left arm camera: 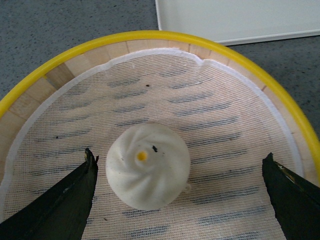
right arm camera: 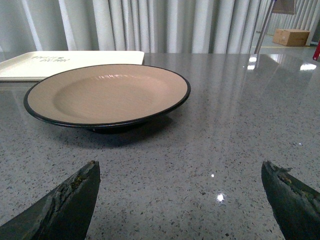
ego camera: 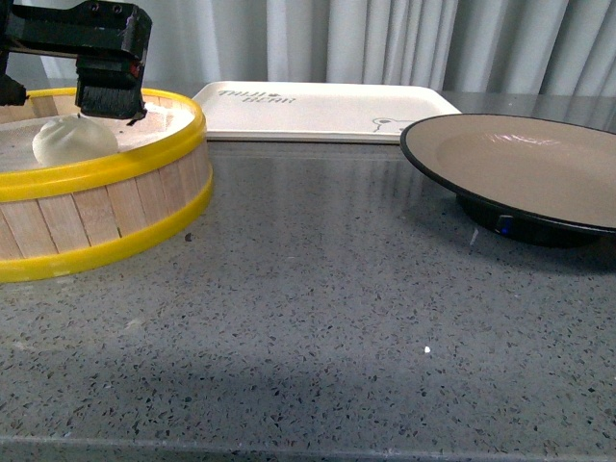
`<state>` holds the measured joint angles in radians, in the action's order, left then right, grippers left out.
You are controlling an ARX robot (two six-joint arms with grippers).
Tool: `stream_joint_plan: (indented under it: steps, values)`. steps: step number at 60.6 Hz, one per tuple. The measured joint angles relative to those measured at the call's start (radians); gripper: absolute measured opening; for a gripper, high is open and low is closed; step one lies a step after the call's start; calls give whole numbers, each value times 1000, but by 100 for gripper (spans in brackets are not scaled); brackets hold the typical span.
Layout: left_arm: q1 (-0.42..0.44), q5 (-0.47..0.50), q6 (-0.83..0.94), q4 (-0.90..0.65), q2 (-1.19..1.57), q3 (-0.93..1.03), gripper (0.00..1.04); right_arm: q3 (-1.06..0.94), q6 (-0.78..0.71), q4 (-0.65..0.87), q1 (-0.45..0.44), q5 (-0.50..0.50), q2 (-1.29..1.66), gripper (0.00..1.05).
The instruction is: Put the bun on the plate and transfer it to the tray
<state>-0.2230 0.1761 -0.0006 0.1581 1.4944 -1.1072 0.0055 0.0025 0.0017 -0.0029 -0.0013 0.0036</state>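
Bun, small, round, white and steamed, with a swirled pleated top (left arm camera: 148, 172), sits inside the round wooden steamer basket with the yellow rim (left arm camera: 200, 42), on the white mesh cloth (left arm camera: 200, 100) that lines the basket's slatted floor. A tiny yellow dot marks the middle of its top, with a dark speck just beside it. The left gripper (left arm camera: 179, 156) hangs over the basket with its two dark fingers (left arm camera: 70, 200) spread wide, one on each side of the bun. The bun lies much nearer one finger than the other, and a thin strip of cloth shows between it and that nearer finger, so nothing is pinched. In the front view the black gripper body (ego camera: 111, 96) stands just above the bun (ego camera: 72, 140), which shows over the basket's near rim (ego camera: 106, 168) at the left of the grey speckled stone tabletop (ego camera: 318, 289). The wide shallow plate, tan inside with a glossy black rim (ego camera: 529, 159), rests on its dark foot at the right, well apart from the basket and bare. The flat cream-white rectangular tray with dark lettering and a small bear drawing (ego camera: 318, 111) lies further back, between the two. The right gripper (right arm camera: 180, 165) is low over the tabletop, its fingers likewise parted and holding nothing, facing the plate (right arm camera: 107, 92), with the tray (right arm camera: 50, 62) beyond it.
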Motion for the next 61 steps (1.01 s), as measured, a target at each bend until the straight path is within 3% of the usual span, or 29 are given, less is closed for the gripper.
stream_joint_plan:
  steps: [35, 61]
  values:
    - [0, 21, 0, -2, 63, -12, 97, 0, 0, 0, 0, 0, 0, 96]
    - [5, 25, 25, -2, 68, -29, 14, 0, 0, 0, 0, 0, 0, 96]
